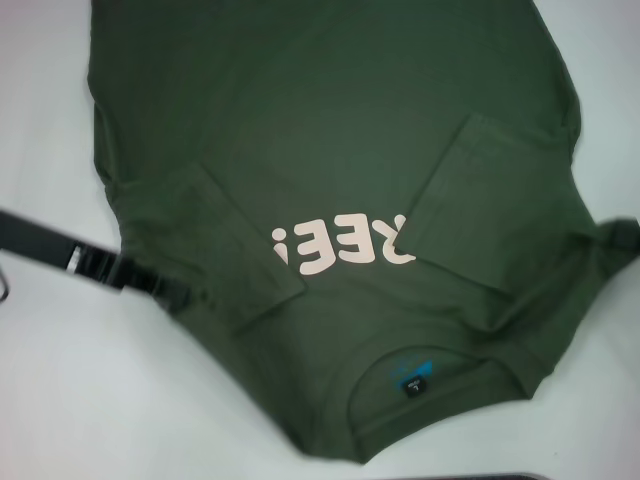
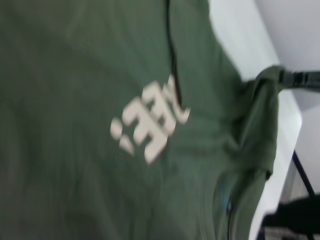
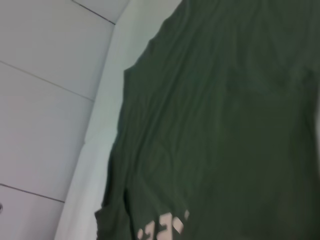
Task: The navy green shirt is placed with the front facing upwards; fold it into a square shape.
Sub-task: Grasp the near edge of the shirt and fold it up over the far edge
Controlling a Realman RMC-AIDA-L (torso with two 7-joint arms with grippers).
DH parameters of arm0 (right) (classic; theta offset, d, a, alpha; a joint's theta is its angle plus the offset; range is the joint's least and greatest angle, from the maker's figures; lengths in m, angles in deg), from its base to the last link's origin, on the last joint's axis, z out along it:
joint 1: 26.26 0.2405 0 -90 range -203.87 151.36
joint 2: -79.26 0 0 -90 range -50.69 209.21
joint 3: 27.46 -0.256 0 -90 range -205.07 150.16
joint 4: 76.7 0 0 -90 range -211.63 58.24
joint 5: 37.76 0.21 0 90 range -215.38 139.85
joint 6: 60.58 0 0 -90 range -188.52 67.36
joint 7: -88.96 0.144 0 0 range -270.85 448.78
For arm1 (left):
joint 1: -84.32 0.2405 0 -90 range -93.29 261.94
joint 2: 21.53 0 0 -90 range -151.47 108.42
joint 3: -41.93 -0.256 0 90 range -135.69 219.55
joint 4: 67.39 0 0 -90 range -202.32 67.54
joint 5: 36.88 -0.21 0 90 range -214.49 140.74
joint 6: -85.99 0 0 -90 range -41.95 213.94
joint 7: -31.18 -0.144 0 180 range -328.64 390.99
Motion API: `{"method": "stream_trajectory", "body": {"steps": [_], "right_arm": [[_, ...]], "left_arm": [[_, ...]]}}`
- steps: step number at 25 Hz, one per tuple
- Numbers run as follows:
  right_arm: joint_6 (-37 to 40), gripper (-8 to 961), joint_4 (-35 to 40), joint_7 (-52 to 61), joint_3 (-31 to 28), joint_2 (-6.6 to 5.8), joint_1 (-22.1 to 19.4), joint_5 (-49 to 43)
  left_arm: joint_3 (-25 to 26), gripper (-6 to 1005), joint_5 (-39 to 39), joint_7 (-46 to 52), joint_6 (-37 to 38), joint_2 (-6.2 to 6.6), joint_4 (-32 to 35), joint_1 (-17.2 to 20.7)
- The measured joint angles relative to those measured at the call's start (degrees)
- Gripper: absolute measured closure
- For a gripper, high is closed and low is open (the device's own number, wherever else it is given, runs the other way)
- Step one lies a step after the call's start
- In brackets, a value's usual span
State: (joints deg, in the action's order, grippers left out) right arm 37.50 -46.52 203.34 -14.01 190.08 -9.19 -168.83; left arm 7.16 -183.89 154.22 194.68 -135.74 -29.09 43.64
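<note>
Matte, probably cotton navy green shirt (image 1: pixel 330 150)

L gripper (image 1: pixel 150 280) shut on cloth; R gripper (image 1: pixel 612 236) too.

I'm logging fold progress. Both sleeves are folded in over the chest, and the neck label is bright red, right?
Not quite. The sleeves are folded in, but the neck label on the navy green shirt is blue with black, not red; the head view shows it inside the collar.

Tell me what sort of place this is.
Probably a lab-style folding station: a plain white table holding only the navy green shirt, pale panelled wall behind, left tool and right tool at its shoulders.
</note>
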Motion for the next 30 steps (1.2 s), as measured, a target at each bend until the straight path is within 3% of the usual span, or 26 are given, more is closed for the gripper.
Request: {"method": "stream_trajectory", "body": {"steps": [9, 23, 30], "right_arm": [[-4.6, 901, -0.1, 1.7, 0.5, -0.13, 9.1, -0.2], [-19.7, 902, -0.5, 1.6, 4.1, 1.64, 20.0, 0.0], [-22.8, 902, -0.1, 1.9, 4.9, 0.78, 22.7, 0.0]], "left_arm": [[0.1, 947, 8.7, 1.8, -10.2, 0.46, -0.4, -2.9], [0.2, 937, 17.8, 1.4, -25.4, 0.63, -2.5, -7.2], [0.1, 932, 21.5, 0.7, -31.9, 1.54, -3.5, -7.0]]}}
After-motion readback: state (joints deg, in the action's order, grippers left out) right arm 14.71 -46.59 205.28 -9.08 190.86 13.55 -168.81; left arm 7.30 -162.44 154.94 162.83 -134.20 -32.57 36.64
